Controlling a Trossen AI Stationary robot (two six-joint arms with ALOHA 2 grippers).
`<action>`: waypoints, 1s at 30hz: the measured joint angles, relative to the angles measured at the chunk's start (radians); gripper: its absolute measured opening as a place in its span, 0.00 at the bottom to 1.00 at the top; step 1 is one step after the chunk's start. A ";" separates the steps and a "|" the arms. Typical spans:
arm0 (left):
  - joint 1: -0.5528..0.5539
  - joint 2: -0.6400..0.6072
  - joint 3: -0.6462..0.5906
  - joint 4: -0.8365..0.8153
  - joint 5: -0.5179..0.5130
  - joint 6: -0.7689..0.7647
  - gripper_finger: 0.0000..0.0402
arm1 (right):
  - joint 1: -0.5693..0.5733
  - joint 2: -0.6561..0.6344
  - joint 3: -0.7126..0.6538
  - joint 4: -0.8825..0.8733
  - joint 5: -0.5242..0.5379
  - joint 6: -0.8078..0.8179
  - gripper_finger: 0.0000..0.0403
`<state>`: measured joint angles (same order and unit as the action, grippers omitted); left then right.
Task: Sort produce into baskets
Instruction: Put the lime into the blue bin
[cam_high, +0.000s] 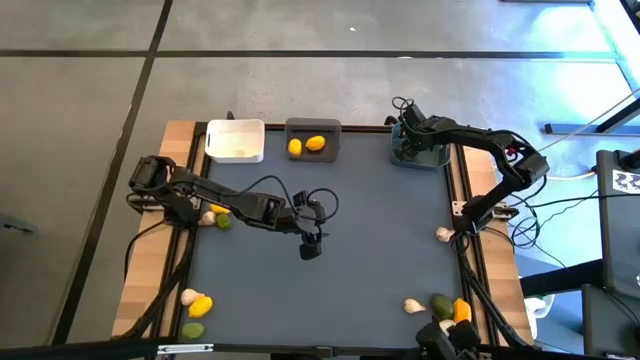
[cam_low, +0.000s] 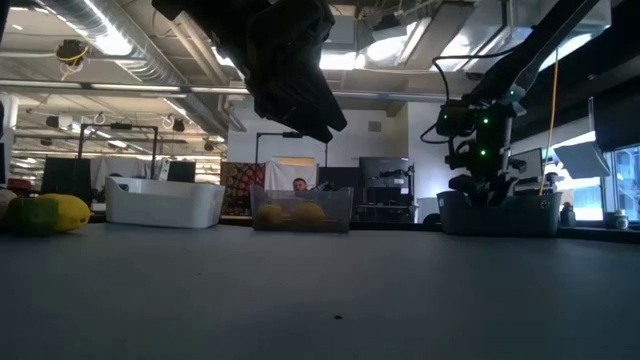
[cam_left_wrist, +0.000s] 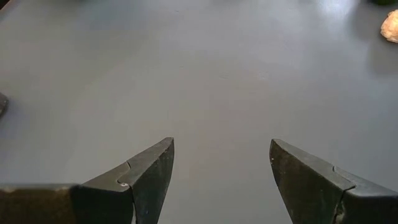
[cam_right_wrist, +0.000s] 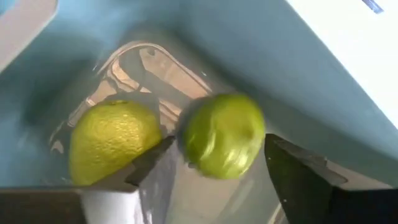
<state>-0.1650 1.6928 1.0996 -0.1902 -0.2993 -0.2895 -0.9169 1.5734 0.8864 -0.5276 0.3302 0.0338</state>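
From above, the left end effector (cam_high: 310, 246) hangs over the bare middle of the dark grey table (cam_high: 380, 250). The right end effector (cam_high: 408, 128) sits over the teal-blue rectangular basket (cam_high: 418, 157) at the far right corner. Along the far edge, the white rectangular basket (cam_high: 235, 140) stands left of the dark grey basket (cam_high: 313, 139), which holds two yellow-orange lemon-like fruits (cam_high: 305, 145). Loose produce lies near the left edge, the near left corner and the near right corner, with a whitish garlic-like bulb (cam_high: 443, 234) at the right edge.

From table height, the three baskets stand in a row at the far side.

At the left wrist, the dark fingers (cam_left_wrist: 149, 171) are spread above empty table.

At the right wrist, the fingers (cam_right_wrist: 298, 174) are spread inside the teal-blue basket, a round green lime-like fruit (cam_right_wrist: 224, 135) between them and a yellow lemon-like fruit (cam_right_wrist: 113, 140) beside it.
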 joint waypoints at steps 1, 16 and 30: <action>0.000 0.000 0.000 0.000 0.000 0.002 0.65 | 0.000 0.000 0.000 0.000 0.000 -0.009 0.62; 0.000 0.000 0.000 -0.002 0.000 0.010 0.65 | 0.156 -0.249 0.072 -0.113 -0.112 -0.015 0.64; -0.042 0.000 0.001 -0.262 0.029 -0.114 0.65 | 0.682 -0.404 0.068 -0.107 -0.185 0.092 0.64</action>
<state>-0.2073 1.6928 1.1007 -0.4521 -0.2703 -0.4033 -0.2344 1.1696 0.9543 -0.6349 0.1455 0.1256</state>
